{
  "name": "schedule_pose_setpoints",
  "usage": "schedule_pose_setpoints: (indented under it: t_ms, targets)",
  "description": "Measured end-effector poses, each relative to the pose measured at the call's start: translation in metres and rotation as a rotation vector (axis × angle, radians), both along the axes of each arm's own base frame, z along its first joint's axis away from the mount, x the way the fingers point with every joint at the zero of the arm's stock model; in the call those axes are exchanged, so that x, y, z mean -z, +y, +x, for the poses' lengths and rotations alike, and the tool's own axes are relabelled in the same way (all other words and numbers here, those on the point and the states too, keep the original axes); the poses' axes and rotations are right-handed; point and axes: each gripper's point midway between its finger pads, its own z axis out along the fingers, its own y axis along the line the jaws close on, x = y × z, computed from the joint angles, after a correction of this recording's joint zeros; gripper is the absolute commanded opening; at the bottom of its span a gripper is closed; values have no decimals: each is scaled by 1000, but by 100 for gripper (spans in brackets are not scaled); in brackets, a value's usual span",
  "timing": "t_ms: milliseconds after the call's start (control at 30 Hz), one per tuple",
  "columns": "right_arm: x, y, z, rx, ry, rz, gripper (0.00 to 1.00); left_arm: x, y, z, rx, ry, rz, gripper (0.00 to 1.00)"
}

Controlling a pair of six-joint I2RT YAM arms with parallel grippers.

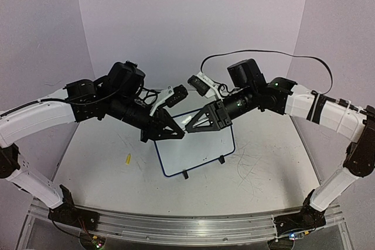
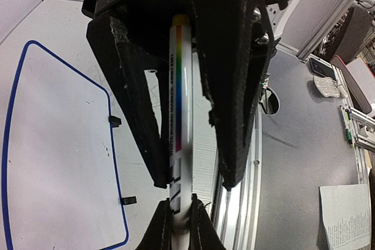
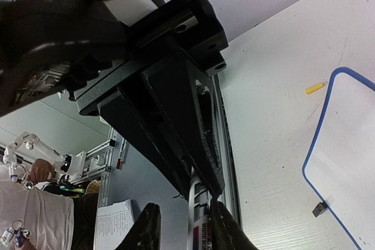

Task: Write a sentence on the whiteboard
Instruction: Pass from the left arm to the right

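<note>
Left fingers (image 2: 234, 86) are clamped on one white marker (image 2: 180, 115) with a rainbow stripe. The right fingers (image 2: 161, 229) flank its other end, and I cannot tell whether they grip it.

Nearest, one metal rail (image 1: 176, 226) runs along the edge of the desk (image 1: 263, 168) and carries two arm bases. From it the left arm (image 1: 41, 115) and right arm (image 1: 328, 112), both white and black, bend inward and meet tip to tip above the middle of the desk, with two fingers on each. One small yellow piece (image 1: 128, 158) lies on the scuffed white surface, left of centre. One whiteboard (image 1: 199, 159), blue-framed with two black feet (image 1: 185, 174) showing at its near edge, sits mid-desk. Its far edge is under the meeting fingers, and the yellow piece is near its left edge but apart. Behind, one black cable (image 1: 263, 52) arches over the right arm. Pale lilac walls (image 1: 187, 16) close in three sides.
</note>
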Motion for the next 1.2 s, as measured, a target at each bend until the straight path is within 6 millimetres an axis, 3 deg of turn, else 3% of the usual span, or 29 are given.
schedule_pose_setpoints:
  t_ms: [100,567,633,733,867,900,933,1000,1067,1200]
  targets:
    - [2,1,1,10,-4,-7,13,-1,0,0,1,0,-1,0]
    - [7,6,6,30,-14,-19,17,2,2,-1,-13,36,23,0]
    - [8,7,6,34,-16,-23,15,3,2,-2,-15,40,29,0]
    - [10,8,5,34,-12,-29,2,5,4,-1,-19,43,39,0]
    - [11,9,5,33,-10,-29,0,7,5,-1,-22,45,47,0]
    - [11,9,5,33,-11,-28,0,7,5,-1,-22,45,47,3]
    - [11,10,5,33,-11,-27,0,7,5,-1,-23,45,47,12]
    - [13,10,5,34,-14,-25,0,8,6,0,-30,45,52,33]
    - [17,11,7,47,-23,-30,0,6,5,3,-49,35,45,62]
    - [37,8,15,119,-51,-89,0,-3,11,11,-114,-8,6,73]
